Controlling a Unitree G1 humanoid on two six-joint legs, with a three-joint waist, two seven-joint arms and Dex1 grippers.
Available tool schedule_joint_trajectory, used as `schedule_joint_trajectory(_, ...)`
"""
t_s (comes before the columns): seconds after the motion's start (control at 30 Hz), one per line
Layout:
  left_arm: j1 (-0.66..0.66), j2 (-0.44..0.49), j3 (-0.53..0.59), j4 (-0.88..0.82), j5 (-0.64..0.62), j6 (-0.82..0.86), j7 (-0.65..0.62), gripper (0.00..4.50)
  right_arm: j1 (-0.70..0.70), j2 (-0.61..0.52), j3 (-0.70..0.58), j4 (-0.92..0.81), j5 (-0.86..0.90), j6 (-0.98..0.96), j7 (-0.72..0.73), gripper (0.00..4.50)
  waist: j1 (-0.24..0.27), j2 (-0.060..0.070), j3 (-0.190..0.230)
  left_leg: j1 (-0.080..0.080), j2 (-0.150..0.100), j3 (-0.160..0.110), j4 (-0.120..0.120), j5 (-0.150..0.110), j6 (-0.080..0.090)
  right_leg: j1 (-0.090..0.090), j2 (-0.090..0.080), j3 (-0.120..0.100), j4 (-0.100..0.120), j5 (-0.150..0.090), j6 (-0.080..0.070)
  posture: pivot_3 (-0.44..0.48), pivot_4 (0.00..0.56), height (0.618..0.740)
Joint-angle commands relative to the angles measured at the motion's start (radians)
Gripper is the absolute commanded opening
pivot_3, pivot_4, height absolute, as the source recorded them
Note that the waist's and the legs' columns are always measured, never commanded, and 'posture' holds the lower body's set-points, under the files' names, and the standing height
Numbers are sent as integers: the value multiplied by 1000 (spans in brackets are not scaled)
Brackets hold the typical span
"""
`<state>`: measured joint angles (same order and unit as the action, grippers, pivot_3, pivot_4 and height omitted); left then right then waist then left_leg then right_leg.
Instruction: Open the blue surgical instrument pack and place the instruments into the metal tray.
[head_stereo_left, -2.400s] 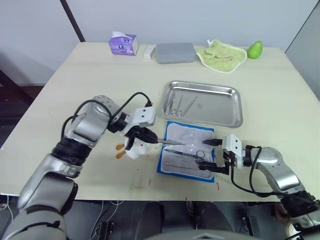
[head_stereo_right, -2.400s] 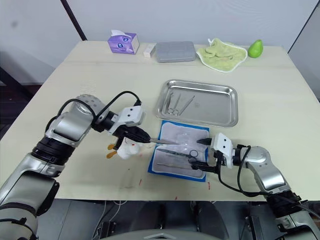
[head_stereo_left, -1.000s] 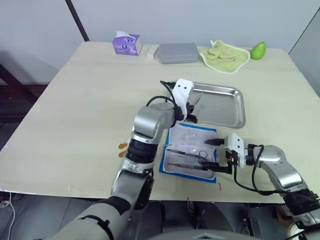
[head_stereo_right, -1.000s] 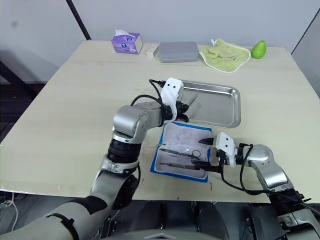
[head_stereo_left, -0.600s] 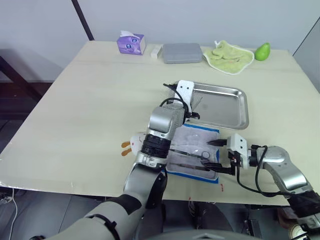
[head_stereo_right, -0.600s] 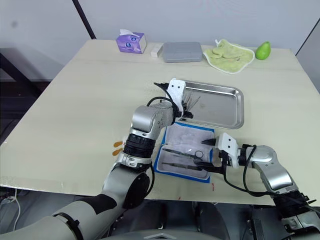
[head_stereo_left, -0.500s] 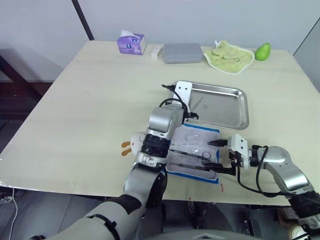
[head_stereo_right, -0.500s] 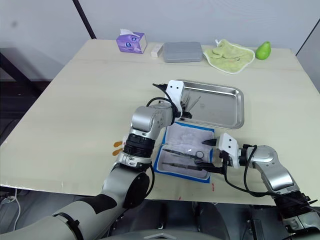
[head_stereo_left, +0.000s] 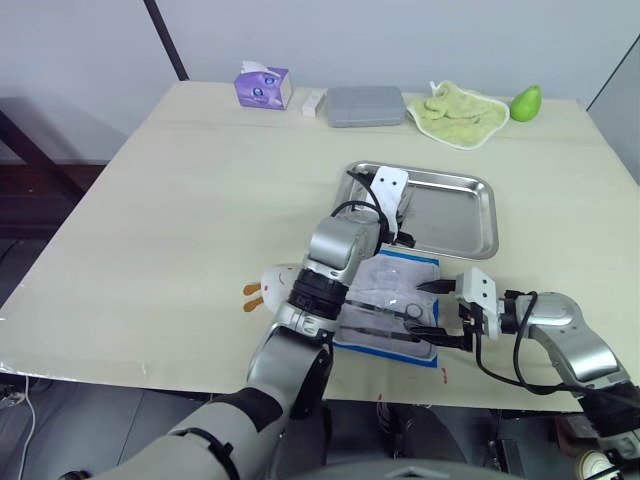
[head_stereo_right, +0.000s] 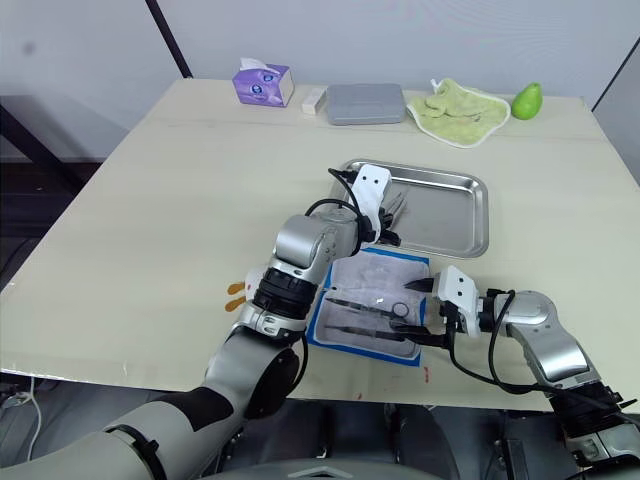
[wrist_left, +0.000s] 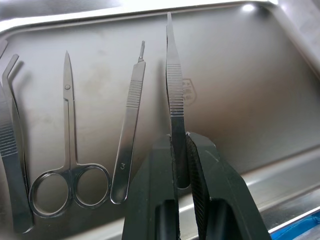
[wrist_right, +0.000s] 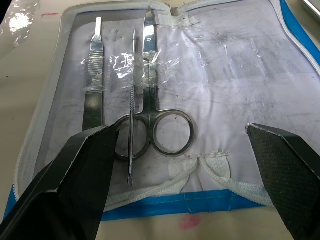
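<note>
left hand (wrist_left: 179, 150) pinches steel forceps (wrist_left: 173, 90) over the metal tray (head_stereo_left: 455, 222), right of centre. right hand (wrist_right: 185, 185) spread wide at the open blue pack (wrist_right: 210, 65), below the tray, scissors (wrist_right: 152, 110) inside.

— What's the room like?
— A pale wooden table (head_stereo_left: 180, 200) stands against a plain light-grey wall (head_stereo_left: 400, 40). A dark pole (head_stereo_left: 165, 40) slants up the wall behind the far left corner.
— And off to the left?
— Darker there: something like a dark frame (head_stereo_left: 30, 150) beside the table, though it's hard to make out.
— Under the near edge?
— Cables (head_stereo_left: 25, 415) on a dim floor. Light is soft and even.
</note>
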<state>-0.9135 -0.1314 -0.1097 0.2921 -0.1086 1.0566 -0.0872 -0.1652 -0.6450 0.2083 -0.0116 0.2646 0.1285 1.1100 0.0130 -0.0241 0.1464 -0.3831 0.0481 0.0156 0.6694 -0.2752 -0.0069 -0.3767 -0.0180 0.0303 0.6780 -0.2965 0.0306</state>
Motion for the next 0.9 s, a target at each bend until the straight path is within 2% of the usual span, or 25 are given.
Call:
schedule_joint_trajectory(0.03,-34,-6,-5,-12,0,-26,-11,30,35,-16,33,37,-44,41,4,4500,0,0,0,0,0,0,0,0,0,0,0,0,0,0,0,0,150,740)
schedule_joint_trajectory(0.4,-44,22,-12,54,10,-47,-43,30,39,-17,30,36,-44,38,0,4500,0,0,0,0,0,0,0,0,0,0,0,0,0,0,0,0,150,740)
schedule_joint_trajectory(0.9,-27,35,-35,63,18,-50,-71,30,40,-17,28,38,-43,37,2,4500,0,0,0,0,0,0,0,0,0,0,0,0,0,0,0,0,150,740)
